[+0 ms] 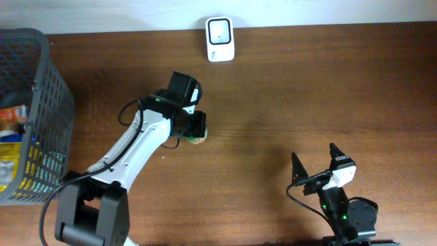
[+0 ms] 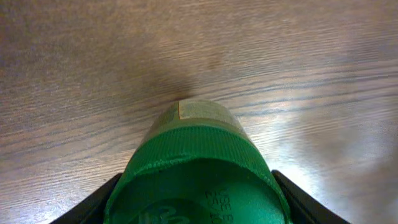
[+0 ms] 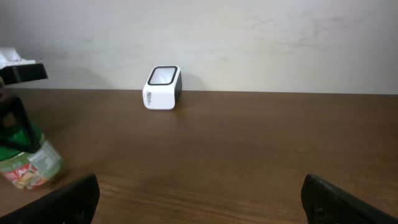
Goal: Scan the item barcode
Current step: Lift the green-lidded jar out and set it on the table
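At table centre, your left gripper point(image 1: 196, 132) pinches the bottle point(image 1: 199, 141), presumably about to be released there; right gripper point(image 1: 315, 162) sits spread.

Right wrist camera, as I read it: my right fingers point(image 3: 69, 198) stand wide apart at the lower corners of the frame. A white scanner point(image 3: 163, 87) sits on the counter point(image 3: 249, 149) close to the wall. At the far left, a green-lidded jar point(image 3: 30, 165) is tilted, with the left fingers point(image 3: 18, 121) clamped on it.
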Tool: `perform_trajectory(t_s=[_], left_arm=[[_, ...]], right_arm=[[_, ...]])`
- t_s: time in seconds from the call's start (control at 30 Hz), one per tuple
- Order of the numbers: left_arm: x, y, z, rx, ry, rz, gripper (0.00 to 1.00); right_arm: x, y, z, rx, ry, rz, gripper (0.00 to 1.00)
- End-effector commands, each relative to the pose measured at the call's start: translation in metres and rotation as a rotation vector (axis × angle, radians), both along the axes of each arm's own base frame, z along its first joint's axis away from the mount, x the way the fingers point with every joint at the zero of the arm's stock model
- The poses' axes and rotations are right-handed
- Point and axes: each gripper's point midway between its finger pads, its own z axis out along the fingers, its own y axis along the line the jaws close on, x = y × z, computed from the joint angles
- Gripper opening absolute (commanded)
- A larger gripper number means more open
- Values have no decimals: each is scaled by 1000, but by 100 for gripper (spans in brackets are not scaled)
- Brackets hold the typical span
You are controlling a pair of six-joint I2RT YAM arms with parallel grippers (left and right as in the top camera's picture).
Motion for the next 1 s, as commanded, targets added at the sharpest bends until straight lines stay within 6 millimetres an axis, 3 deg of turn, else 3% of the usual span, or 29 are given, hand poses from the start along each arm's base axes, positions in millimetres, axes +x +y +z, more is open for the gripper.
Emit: perform_trajectory(t_s=[0.0, 0.07, 0.2, 0.3, 0.33, 0.37, 0.5, 0.6, 0.7, 0.73, 0.77, 0.83, 0.97], left_arm=[[9, 5, -12, 40, -19, 27, 48], [13, 3, -15, 37, -26, 27, 51], [14, 3, -26, 42, -12, 26, 73], [14, 3, -27, 44, -10, 26, 82], [15, 3, -27, 44, -11, 26, 94], [15, 2, -27, 43, -13, 26, 99], [20, 3, -23, 45, -28, 32, 99], [31, 5, -8, 50, -64, 43, 99], [45, 6, 27, 30, -113, 61, 99], [49, 8, 43, 22, -136, 69, 99], [55, 14, 73, 7, -180, 85, 99], [58, 23, 102, -6, -220, 104, 99], [55, 63, 182, -27, -331, 187, 99]], right_arm=[[-1, 3, -3, 7, 11, 12, 98], [-1, 3, -3, 7, 11, 12, 98], [-1, 3, -3, 7, 11, 12, 98], [-1, 3, -3, 7, 11, 12, 98], [-1, 3, -3, 7, 11, 12, 98], [-1, 3, -3, 7, 11, 12, 98], [-1, 3, -3, 7, 11, 12, 98], [-1, 3, -3, 7, 11, 12, 98], [-1, 3, -3, 7, 11, 12, 98], [-1, 3, -3, 7, 11, 12, 98], [-1, 3, -3, 7, 11, 12, 98], [-1, 3, -3, 7, 11, 12, 98], [-1, 3, -3, 7, 11, 12, 98]])
